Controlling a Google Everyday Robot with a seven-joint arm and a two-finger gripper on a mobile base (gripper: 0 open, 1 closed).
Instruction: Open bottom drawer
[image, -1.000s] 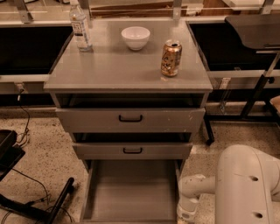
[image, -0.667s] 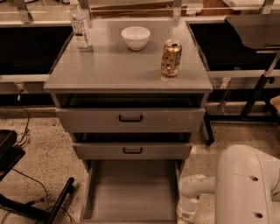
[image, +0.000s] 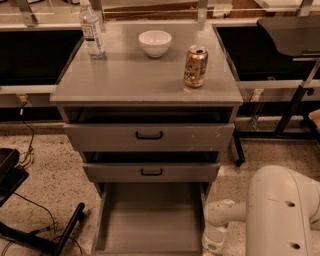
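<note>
Bottom drawer: lower centre of frame, standing open, plain grey tray showing. Its front and handle are cut off by the bottom edge.

Gripper: just right of the tray, low in frame and partly cut off. Cannot tell whether it is released or clenched.

White arm: fills the lower right.

Above the tray: middle drawer, then top drawer.

On the cabinet top: bottle, bowl, can.
</note>
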